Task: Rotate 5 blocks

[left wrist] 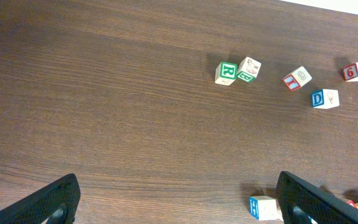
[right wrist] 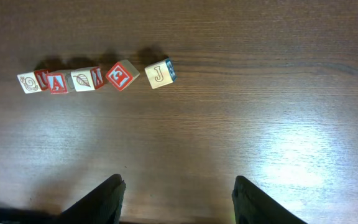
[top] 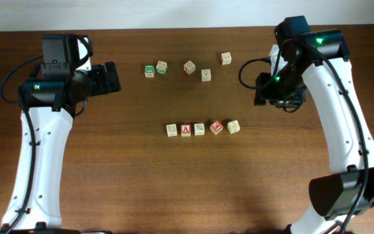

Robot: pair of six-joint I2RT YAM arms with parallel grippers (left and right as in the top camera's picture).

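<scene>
the red e block (right wrist: pixel 122 75) and j block (right wrist: pixel 160 73) sit skewed — likely two of five turned, three to go — with left gripper (left wrist: pixel 178 179) and right gripper (right wrist: pixel 179 180) both spread, empty.

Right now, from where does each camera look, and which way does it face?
Overhead: above the table, facing straight down; left arm and right arm both show.
Left wrist: on the left arm, facing the green R cube and its neighbours; open left gripper at the bottom edge.
Right wrist: on the right arm, facing the row of five blocks; open right gripper below.
Shared: overhead and right wrist both show the red A block.
</scene>
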